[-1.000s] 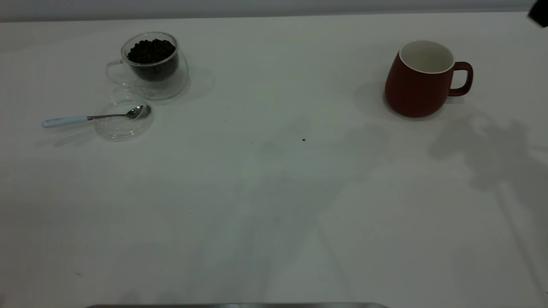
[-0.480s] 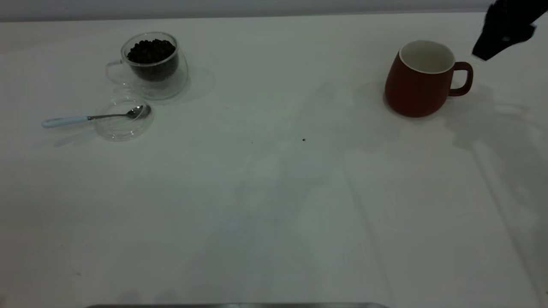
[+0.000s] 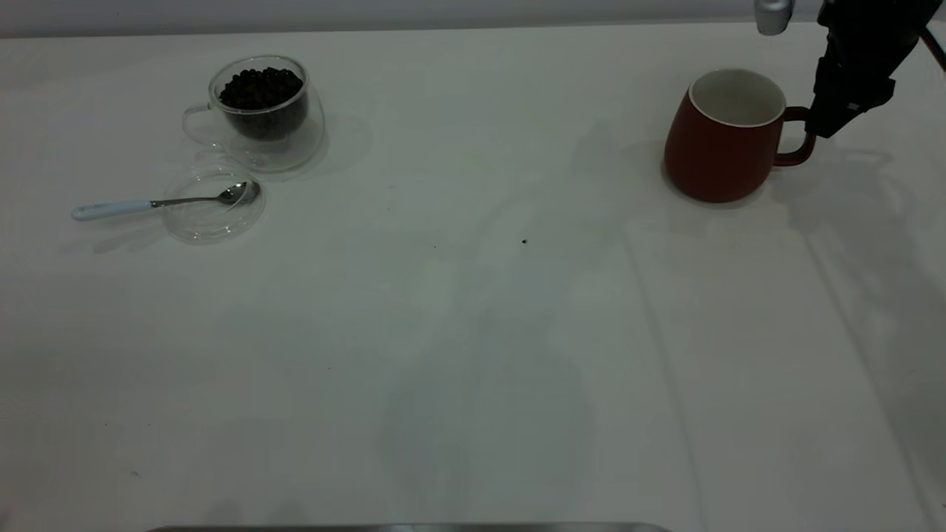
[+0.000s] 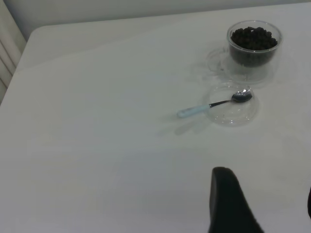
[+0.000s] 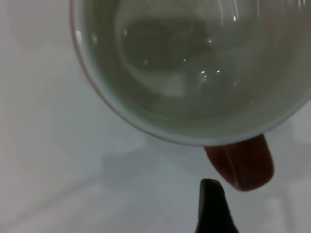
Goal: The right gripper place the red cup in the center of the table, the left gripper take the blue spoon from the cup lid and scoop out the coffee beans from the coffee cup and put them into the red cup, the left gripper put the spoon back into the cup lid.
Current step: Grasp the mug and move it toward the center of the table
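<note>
The red cup (image 3: 720, 148) stands at the table's (image 3: 473, 332) far right, empty, handle pointing right. My right gripper (image 3: 828, 122) hangs open right at the handle (image 5: 243, 165). One finger (image 5: 212, 208) shows beside the handle in the right wrist view; the other is out of frame. The blue spoon (image 3: 148, 205) lies with its bowl in the cup lid (image 3: 214, 222) at the far left. The coffee cup (image 3: 266, 111) with coffee beans (image 3: 260, 89) stands just behind the lid. My left gripper (image 4: 266, 187) is open, off the exterior view, well short of the spoon (image 4: 209, 106).
A tiny dark speck (image 3: 525, 241) lies near the table's middle. A grey edge (image 3: 406, 527) runs along the front. The table's left edge and a wall show in the left wrist view (image 4: 19, 43).
My right gripper came in from the top right corner and lowered to the red cup's handle. The cup, spoon, lid and coffee cup have not moved.
</note>
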